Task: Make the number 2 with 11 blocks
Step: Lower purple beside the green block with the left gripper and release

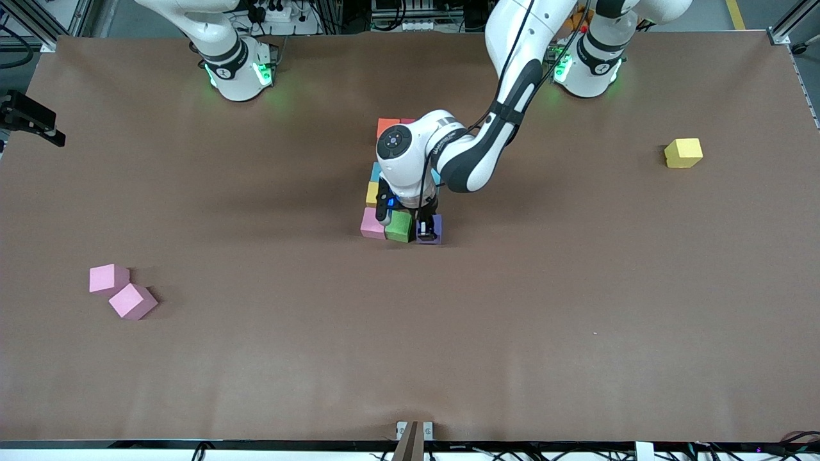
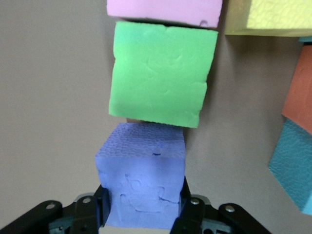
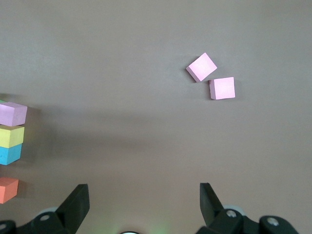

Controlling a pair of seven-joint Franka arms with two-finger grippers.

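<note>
The number 2 stands partly built at the table's middle, much of it hidden under the left arm. Its row nearest the front camera holds a pink block (image 1: 373, 223), a green block (image 1: 400, 225) and a purple block (image 1: 430, 228). A yellow block (image 1: 372, 192), a light blue block (image 1: 376, 171) and an orange block (image 1: 387, 127) lie farther back. My left gripper (image 1: 425, 232) is shut on the purple block (image 2: 141, 180), which sits close against the green block (image 2: 161, 80). My right gripper (image 3: 144, 187) waits open over bare table.
Two loose pink blocks (image 1: 109, 278) (image 1: 132, 301) lie touching toward the right arm's end of the table. A loose yellow block (image 1: 683, 152) sits toward the left arm's end. My black right gripper (image 1: 32, 118) juts over the table's edge.
</note>
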